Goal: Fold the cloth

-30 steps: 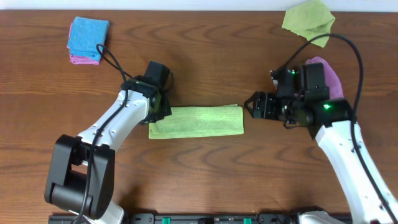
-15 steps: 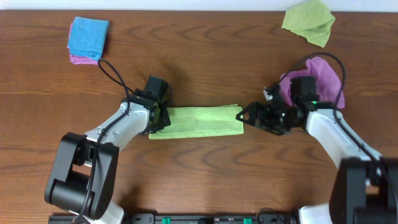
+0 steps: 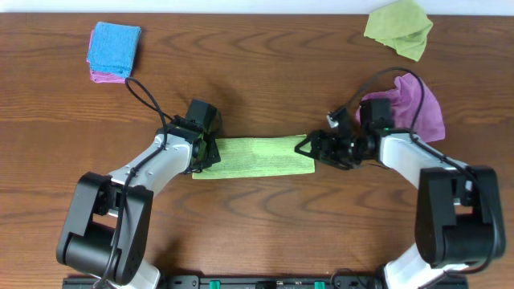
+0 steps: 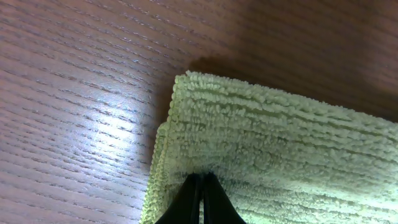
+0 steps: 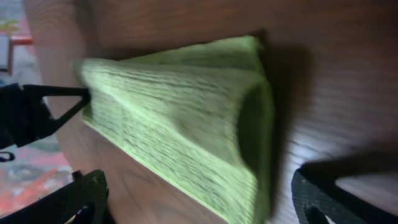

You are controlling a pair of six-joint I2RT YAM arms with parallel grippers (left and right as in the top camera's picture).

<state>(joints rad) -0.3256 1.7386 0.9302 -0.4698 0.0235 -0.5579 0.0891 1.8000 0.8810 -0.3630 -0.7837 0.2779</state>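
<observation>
Left hand (image 3: 210, 153) pinches cloth (image 3: 261, 156) — only its wrist view shows fingers (image 4: 194, 200) closed.

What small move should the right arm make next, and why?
Probably close the right gripper on the green cloth: its open fingers straddle the cloth's right end, while the left gripper, shut, sits on the left end. Then that end can be lifted for a fold.
</observation>
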